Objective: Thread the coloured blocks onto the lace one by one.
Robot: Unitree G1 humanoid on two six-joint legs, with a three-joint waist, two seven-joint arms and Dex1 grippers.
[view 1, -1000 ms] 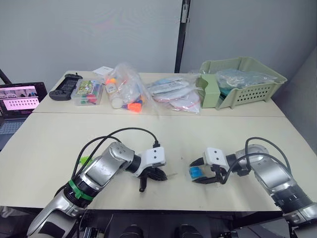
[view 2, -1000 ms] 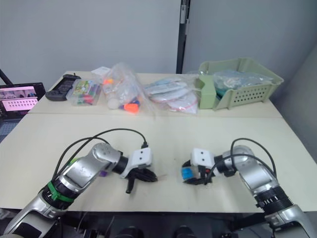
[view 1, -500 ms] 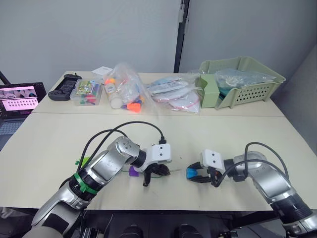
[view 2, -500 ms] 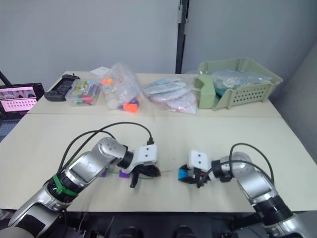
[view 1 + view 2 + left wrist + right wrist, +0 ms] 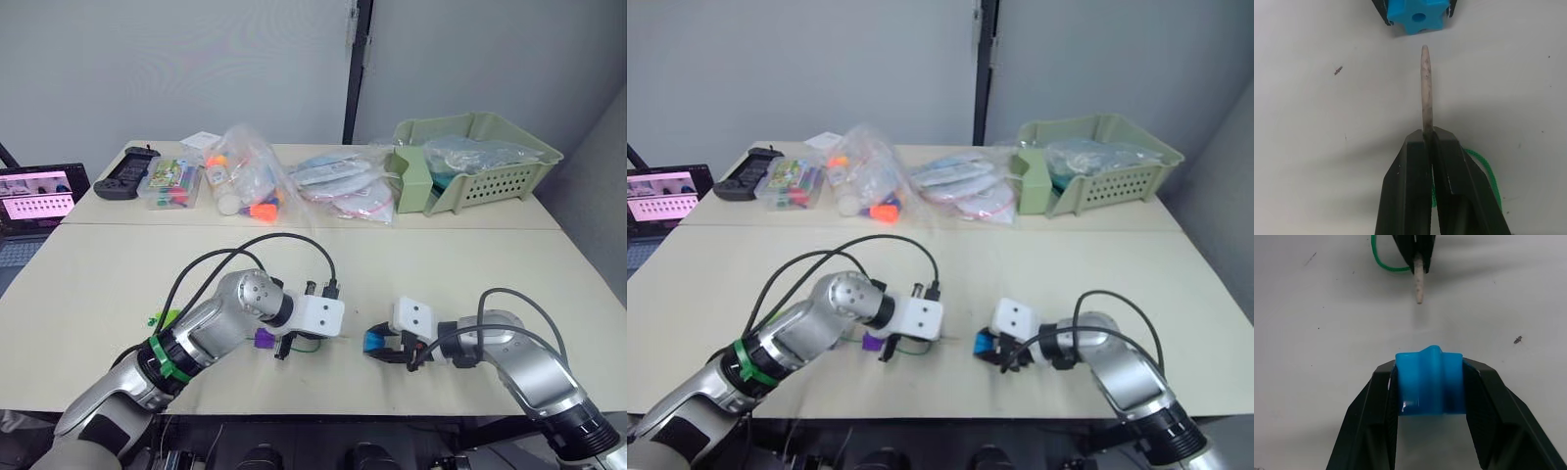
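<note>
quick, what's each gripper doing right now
Left gripper: shut on the lace, gripping its pale tip.
Right gripper: shut on the blue block.

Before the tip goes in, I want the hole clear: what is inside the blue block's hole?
In the left wrist view, the blue block shows a small round hole, dark, with nothing in it. The lace tip stops short, held by the left gripper. The right gripper clamps the block's sides; deeper inside is hidden.
</note>
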